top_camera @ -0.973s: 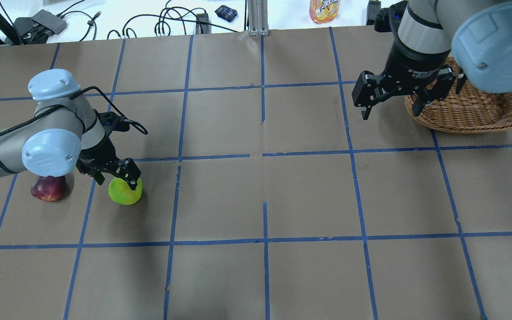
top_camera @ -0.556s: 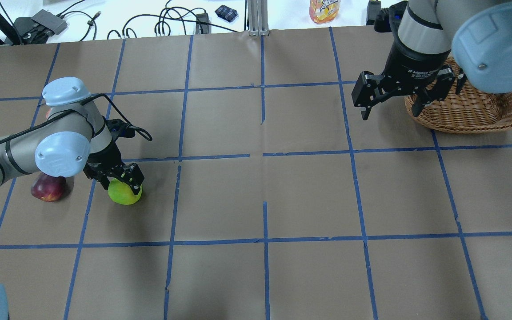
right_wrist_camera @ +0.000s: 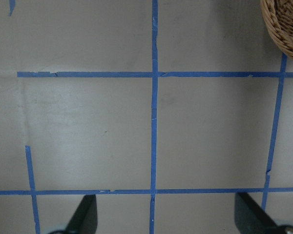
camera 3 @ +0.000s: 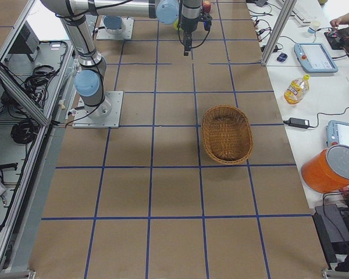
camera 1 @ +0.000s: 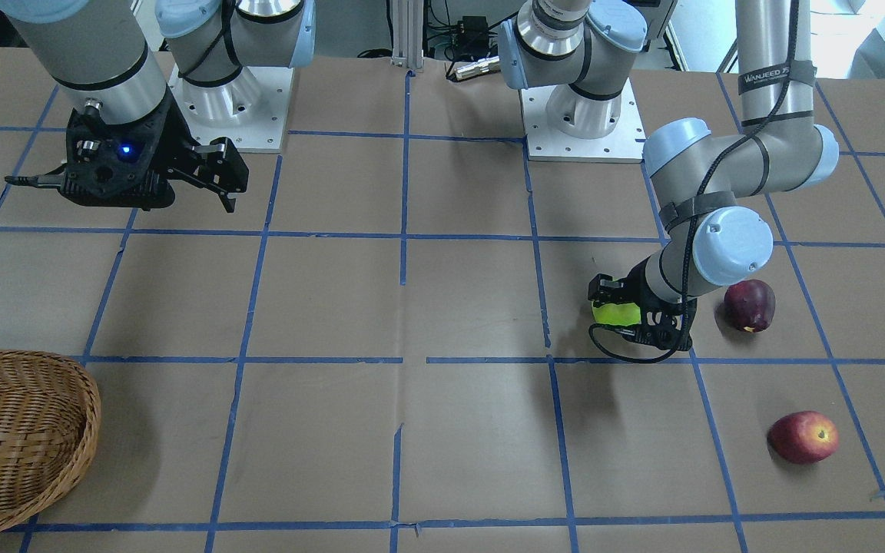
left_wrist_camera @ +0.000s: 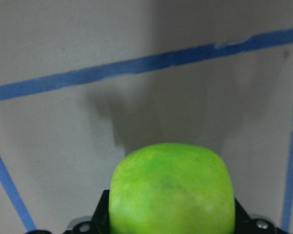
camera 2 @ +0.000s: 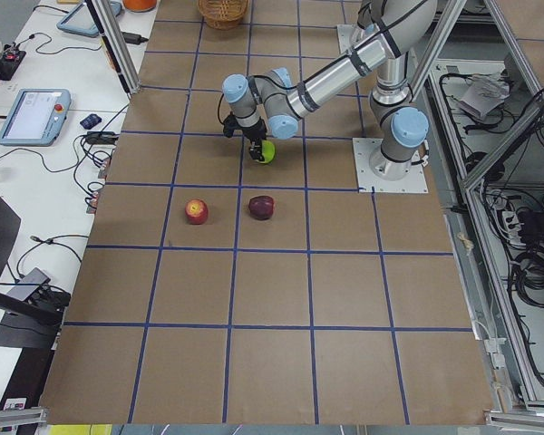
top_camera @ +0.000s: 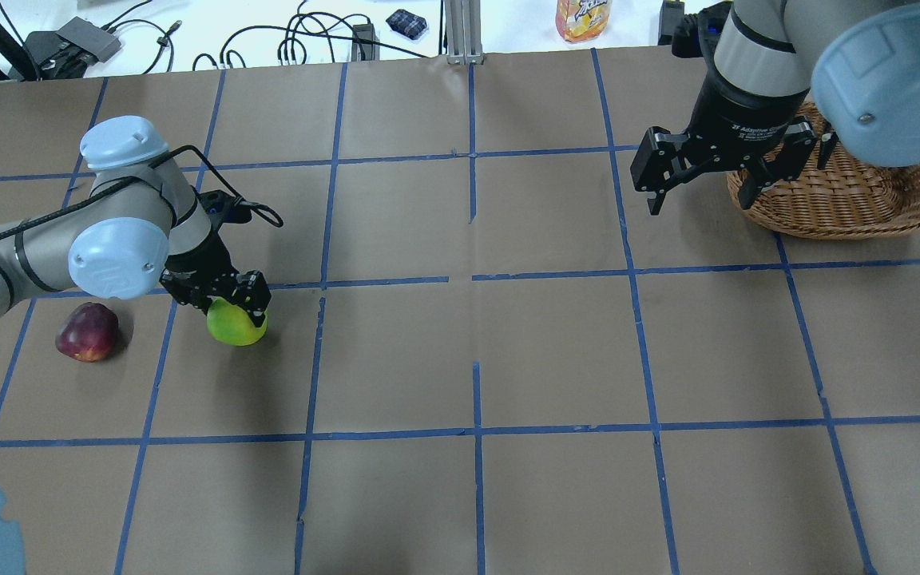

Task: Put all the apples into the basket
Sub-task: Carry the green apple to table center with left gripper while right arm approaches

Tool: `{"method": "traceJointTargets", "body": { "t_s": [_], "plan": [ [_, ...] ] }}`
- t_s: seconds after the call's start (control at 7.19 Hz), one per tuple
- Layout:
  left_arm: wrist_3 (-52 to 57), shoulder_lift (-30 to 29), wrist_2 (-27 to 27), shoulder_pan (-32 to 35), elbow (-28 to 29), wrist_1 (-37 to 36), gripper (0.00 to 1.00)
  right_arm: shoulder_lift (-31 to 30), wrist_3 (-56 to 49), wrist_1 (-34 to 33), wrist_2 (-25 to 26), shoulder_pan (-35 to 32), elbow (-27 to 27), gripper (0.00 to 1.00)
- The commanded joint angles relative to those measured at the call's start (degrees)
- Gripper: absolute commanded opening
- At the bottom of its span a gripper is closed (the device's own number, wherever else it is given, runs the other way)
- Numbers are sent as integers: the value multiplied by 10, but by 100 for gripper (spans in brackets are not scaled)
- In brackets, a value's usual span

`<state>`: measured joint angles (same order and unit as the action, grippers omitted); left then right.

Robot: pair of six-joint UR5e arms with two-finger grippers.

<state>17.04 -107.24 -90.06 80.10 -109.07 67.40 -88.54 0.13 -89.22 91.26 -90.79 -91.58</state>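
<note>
Left jaws clamp the green apple (top_camera: 238,327) near the worktop's (top_camera: 556,351) left edge; right jaws gape empty beside the basket (top_camera: 851,209), far right corner; a shallow grip on round fruit could slip mid-carry.

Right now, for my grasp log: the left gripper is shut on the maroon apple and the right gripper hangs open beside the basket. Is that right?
No. The left gripper is shut on the yellow-green apple, per the overhead exterior view; the maroon apple lies free nearby. The right gripper does hang open beside the basket.
</note>
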Motion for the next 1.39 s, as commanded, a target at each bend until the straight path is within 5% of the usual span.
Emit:
{"method": "traceJointTargets", "body": {
  "t_s": [0.0,0.42,0.83,0.97,1.25],
  "plan": [
    [-168,-12,62,101,81,25,26,-1,0,0,3,0,0,100],
    [-333,-59,138,234,118,-42,28,-8,0,-2,1,0,-10,100],
    [-358,-112,139,269,119,-116,28,-8,0,-8,1,0,-14,100],
    [-358,-118,140,269,119,-116,41,-9,0,-7,1,0,-14,100],
    [-379,-125,140,272,119,-125,94,-9,-1,-7,1,0,-19,100]
  ]
}}
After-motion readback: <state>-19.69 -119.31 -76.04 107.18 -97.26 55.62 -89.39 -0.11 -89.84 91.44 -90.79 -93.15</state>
